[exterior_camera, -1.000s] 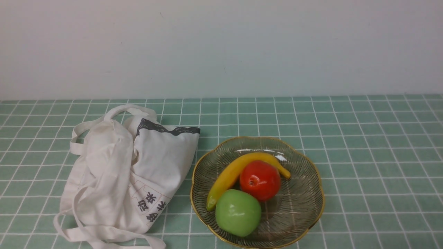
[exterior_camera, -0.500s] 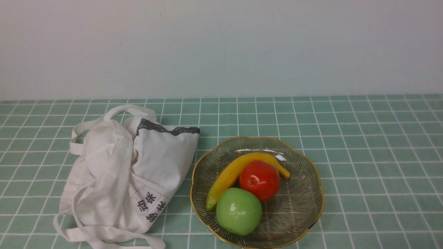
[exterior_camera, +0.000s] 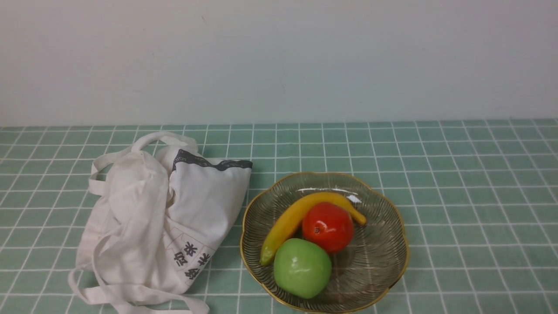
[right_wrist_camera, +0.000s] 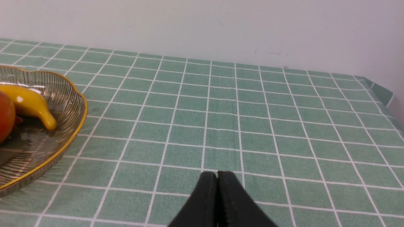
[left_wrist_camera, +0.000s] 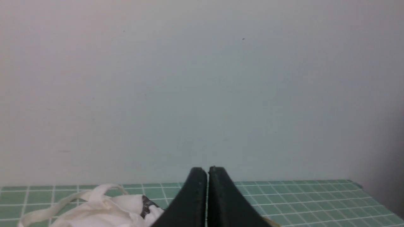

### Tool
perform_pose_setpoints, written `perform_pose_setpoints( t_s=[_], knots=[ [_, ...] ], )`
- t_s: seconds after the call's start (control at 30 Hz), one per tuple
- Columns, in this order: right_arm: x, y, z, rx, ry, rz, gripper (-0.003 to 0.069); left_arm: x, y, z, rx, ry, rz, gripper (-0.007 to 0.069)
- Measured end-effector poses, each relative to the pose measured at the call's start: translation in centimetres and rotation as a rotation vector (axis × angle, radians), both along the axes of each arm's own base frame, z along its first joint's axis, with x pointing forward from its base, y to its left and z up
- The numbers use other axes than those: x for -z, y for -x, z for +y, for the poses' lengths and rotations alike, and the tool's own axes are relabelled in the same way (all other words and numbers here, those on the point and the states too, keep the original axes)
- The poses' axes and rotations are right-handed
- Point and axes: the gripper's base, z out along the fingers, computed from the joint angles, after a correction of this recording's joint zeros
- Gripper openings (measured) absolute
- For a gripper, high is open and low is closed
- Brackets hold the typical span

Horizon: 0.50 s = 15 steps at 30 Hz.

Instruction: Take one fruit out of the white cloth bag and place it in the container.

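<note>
Low in the frame's middle, the banana (exterior_camera: 301,216) lies in the bowl (exterior_camera: 392,226), and the green apple (exterior_camera: 302,267) has rolled slightly rightward; both grippers (left_wrist_camera: 207,201) (right_wrist_camera: 217,201) are clenched, empty, so placement looks done beside the bag (exterior_camera: 161,218).

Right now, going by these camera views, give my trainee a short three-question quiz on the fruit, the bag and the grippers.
1. True or false: the banana lies inside the glass bowl.
2. Which fruit sits nearest the camera in the front view? A) red apple B) green apple C) banana
3. Fill in: the white cloth bag lies on the bowl's ____ side, robot's own sides.

Key: 1 true. 2 B. 3 left. Both the left gripper and right gripper show their jaws shut and empty.
</note>
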Motion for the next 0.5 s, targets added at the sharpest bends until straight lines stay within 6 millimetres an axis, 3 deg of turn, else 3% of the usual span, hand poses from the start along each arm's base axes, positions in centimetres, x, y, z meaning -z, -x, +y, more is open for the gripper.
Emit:
perform_pose_setpoints(
  t_s=[0.2,0.3,0.37,0.5],
  knots=[
    [0.0,0.0,0.0,0.0,0.0,0.0,-0.0015,4.1,-1.1,-0.7,-0.028,-0.213,0.04,-0.0008],
    [0.0,0.0,0.0,0.0,0.0,0.0,-0.0015,7.4,-1.6,-1.3,-0.071,-0.298,0.089,-0.0008],
    [0.0,0.0,0.0,0.0,0.0,0.0,-0.0015,8.4,-1.9,-1.4,-0.089,-0.317,0.112,-0.0008],
    [0.0,0.0,0.0,0.0,0.0,0.0,-0.0015,12.8,-3.1,-1.5,-0.181,-0.304,0.21,-0.0008]
  ],
)
